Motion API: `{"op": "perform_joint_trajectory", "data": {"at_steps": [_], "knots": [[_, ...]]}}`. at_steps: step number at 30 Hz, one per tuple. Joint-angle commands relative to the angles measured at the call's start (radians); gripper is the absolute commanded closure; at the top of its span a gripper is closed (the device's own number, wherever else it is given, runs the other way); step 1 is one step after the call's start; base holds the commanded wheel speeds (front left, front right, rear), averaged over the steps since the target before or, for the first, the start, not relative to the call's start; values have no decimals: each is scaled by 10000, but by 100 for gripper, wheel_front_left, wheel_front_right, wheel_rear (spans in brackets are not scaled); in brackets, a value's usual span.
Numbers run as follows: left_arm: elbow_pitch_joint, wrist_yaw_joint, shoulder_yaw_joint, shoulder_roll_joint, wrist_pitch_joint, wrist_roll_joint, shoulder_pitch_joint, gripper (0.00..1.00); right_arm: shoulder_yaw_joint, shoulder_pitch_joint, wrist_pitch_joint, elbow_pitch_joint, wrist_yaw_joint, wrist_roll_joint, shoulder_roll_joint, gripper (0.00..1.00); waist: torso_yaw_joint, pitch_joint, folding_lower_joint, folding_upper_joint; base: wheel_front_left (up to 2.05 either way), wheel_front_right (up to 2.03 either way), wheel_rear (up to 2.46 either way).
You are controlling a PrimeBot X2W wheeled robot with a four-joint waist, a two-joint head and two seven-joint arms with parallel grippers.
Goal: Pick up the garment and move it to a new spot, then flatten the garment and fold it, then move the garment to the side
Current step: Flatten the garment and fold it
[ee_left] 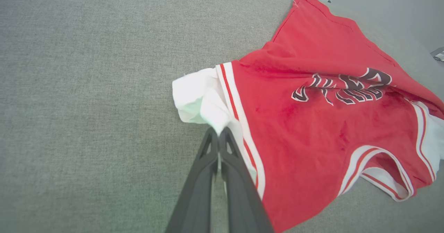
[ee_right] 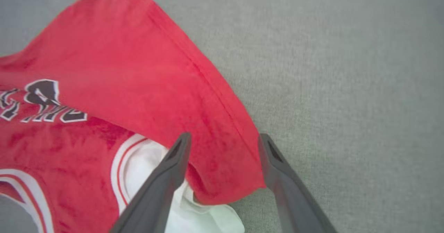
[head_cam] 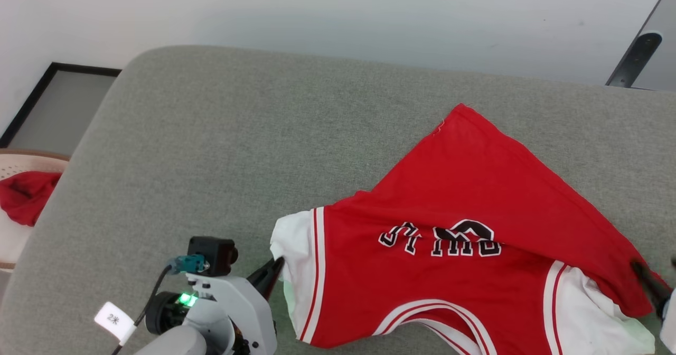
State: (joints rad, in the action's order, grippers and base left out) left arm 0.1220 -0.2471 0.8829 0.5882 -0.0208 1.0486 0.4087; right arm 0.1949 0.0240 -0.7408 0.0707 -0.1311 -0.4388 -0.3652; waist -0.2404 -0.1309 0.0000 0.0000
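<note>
- Plainly, the jersey [head_cam: 449, 196] lies crumpled on the right half of the grey cushion [head_cam: 211, 133]. Its chest lettering faces up, and one red corner reaches toward the cushion's far edge.
- The left gripper [ee_left: 218, 132] has its fingers pressed together on a pinch of the white sleeve [ee_left: 194, 91], the part of the jersey nearest the cushion's middle. The bite looks thin, right at the fingertips. A firm pull toward the cushion's left side could slide the sleeve out.
- The right gripper [ee_right: 224, 137] stands spread wide toward the cushion's right end. It holds nothing, with one finger on either side of the folded-over red hem [ee_right: 222, 108].
- With only one sleeve held, a lift now would probably let the jersey hang in a bunch rather than open out.
- If the right fingers close where they are, they may catch the red fold alone, or the fold together with the other white sleeve [ee_right: 145, 163] beneath it. Either grip would likely lock the fold in and spoil the flattening.
- The cushion's woven cover may drag on the cloth, so a low pull across the cushion could bunch the jersey further.
- A plain red cloth [head_cam: 24, 196] lies beyond the cushion's left edge. It is not the jersey, and putting the jersey aside on that side risks the two getting muddled.
</note>
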Motion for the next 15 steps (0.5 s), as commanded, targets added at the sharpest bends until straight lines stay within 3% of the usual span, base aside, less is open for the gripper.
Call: {"op": "perform_joint_trajectory", "data": {"at_steps": [1,5,9,15], "knots": [[-7,-66,-27,35,74,21,-113,97,-145,-123,526,320,6,22,-125,0,19,15,0,0,0,0,0],[-51,-111,-62,40,171,2,-159,93,-1074,-148,3070,1276,6,558,-710,0,65,49,0,0,0,0,0],[-98,-157,-35,22,204,0,-232,92,-1610,297,5715,1235,10,1560,-828,0,70,115,0,0,0,0,0],[-100,-144,62,-58,152,-31,-166,98,-2380,1137,8021,537,9,2846,-788,0,-218,247,0,0,0,0,0]]}}
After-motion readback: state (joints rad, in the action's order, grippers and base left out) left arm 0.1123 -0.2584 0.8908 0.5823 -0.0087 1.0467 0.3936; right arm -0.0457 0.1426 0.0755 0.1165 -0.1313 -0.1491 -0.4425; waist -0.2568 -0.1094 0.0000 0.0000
